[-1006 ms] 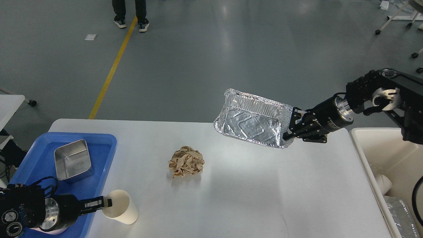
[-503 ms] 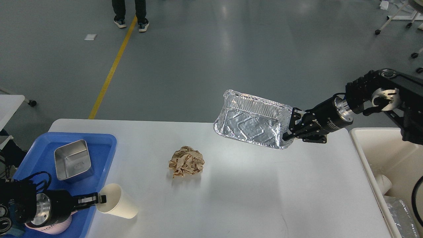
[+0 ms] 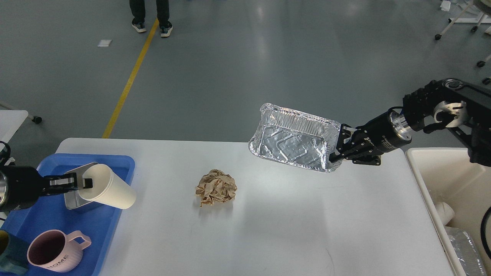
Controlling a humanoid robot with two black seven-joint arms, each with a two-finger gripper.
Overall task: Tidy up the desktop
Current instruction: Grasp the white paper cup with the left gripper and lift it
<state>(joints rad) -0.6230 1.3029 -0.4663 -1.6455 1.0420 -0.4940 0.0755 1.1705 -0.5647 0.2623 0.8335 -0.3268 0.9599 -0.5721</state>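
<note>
The desktop (image 3: 291, 230) is a wide light grey-white tabletop. My left gripper (image 3: 82, 181) is shut on the rim of a white paper cup (image 3: 108, 187), held on its side above the blue tray (image 3: 96, 226) at the table's left. My right gripper (image 3: 337, 150) is shut on the right end of a tilted foil tray (image 3: 293, 138), held above the table's far edge. A crumpled ball of brown paper (image 3: 216, 188) lies on the table's middle.
In the blue tray sit a square metal tin (image 3: 71, 199), partly behind the cup, and a pink mug (image 3: 53, 251). A beige bin (image 3: 456, 180) with rubbish stands at the table's right. A person's feet (image 3: 151, 27) show on the floor beyond.
My left gripper lifted the paper cup off the table's front left and carried it up and back over the blue tray, uncovering the pink mug. The right arm and foil tray barely moved.
</note>
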